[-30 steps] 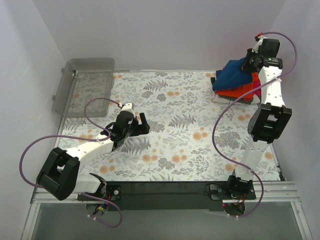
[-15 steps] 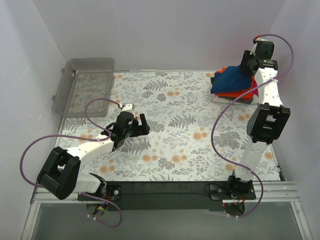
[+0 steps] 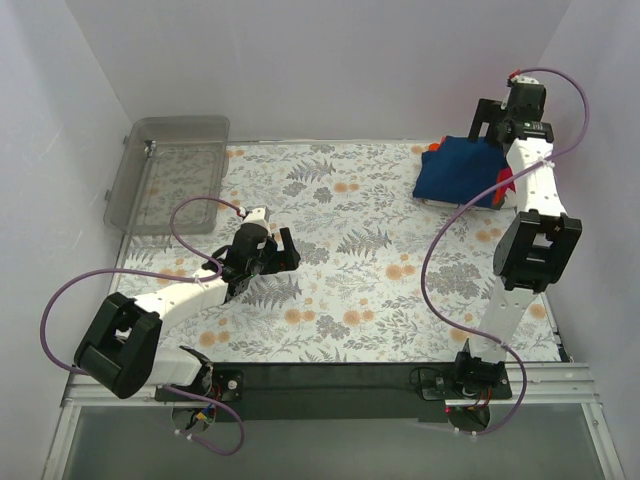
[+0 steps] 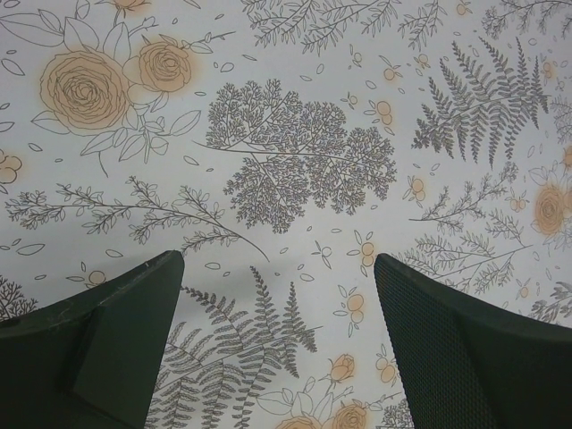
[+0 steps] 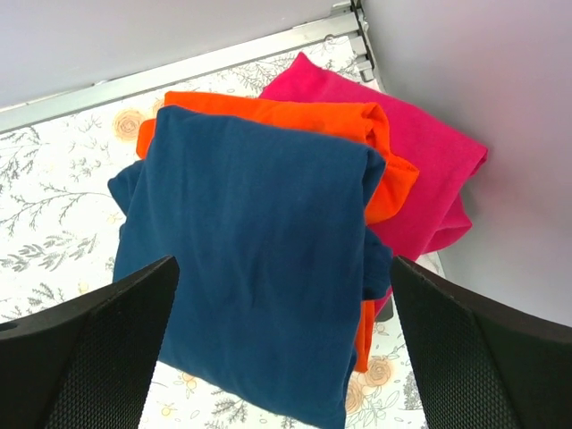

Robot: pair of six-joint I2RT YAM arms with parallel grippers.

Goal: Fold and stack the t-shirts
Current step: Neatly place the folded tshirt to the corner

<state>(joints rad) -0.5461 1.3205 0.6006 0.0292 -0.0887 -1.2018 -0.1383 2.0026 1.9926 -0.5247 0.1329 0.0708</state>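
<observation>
Several folded t-shirts point(image 3: 462, 175) sit stacked at the counter's point(image 3: 360, 290) far right corner: navy shirt point(image 5: 250, 197) over orange shirt point(image 5: 357, 125) over magenta shirt point(image 5: 429, 170) over others. None shows unfolded, so work looks finished. Right end effector point(image 5: 284, 268) above them and left end effector point(image 4: 277, 261) both gape, empty

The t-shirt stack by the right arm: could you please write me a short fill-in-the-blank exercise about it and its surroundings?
1. The topmost t-shirt is coloured ____.
2. Directly beneath it lies the ____ one, which in turn overlaps the magenta t-shirt.
3. The right gripper hovers above them with its jaws ____.
4. The clear bin sits at the far ____ corner of the table.

Missing words: navy blue; orange; open; left
</observation>
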